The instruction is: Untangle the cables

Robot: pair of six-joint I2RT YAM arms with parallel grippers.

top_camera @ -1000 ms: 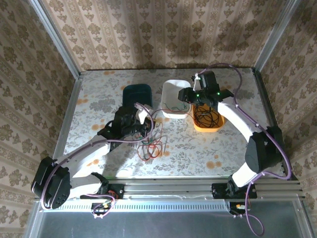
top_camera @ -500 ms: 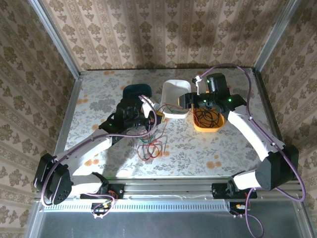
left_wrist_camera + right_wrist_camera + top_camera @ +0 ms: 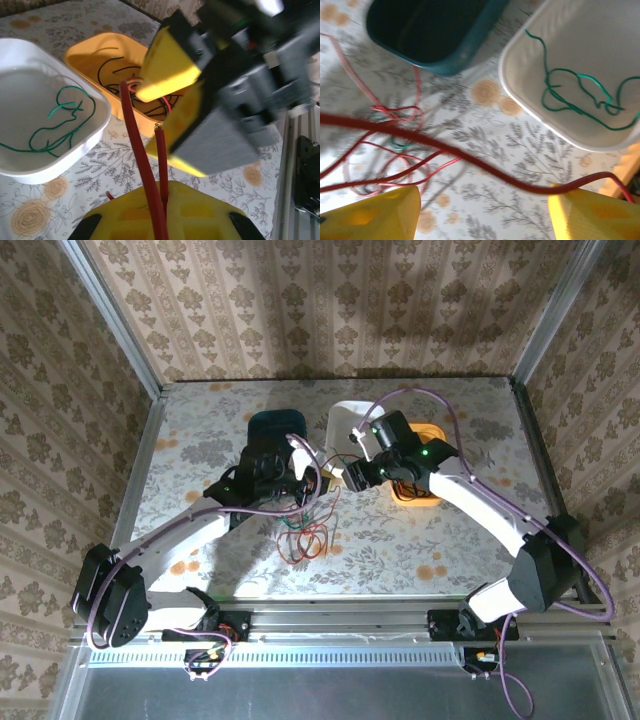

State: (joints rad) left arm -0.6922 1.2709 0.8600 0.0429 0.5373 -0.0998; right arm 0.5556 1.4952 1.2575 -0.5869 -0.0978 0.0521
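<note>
The cables lie as a loose red and green tangle (image 3: 305, 535) on the table, which shows again in the right wrist view as the tangle (image 3: 395, 145). My left gripper (image 3: 310, 470) is shut on a red cable (image 3: 135, 135), which rises from between its yellow fingertips (image 3: 167, 192). My right gripper (image 3: 344, 475) hangs close in front of it, jaws open. That red cable (image 3: 485, 162) runs across the gap of the right gripper (image 3: 484, 196) and touches its right finger (image 3: 592, 212). A green cable (image 3: 572, 90) lies in the white tray (image 3: 530, 95). Black cable (image 3: 112, 72) sits in the orange tray (image 3: 85, 50).
A dark teal tray (image 3: 275, 427) stands left of the white tray (image 3: 340, 418), and the orange tray (image 3: 425, 495) is largely under the right arm. Metal rails edge the table on both sides. Open tabletop lies to the far left and in front of the tangle.
The right arm has moved toward the front of the table to just beside the left gripper, and its jaws opened wider. The left gripper lifted the red cable slightly up and right.
</note>
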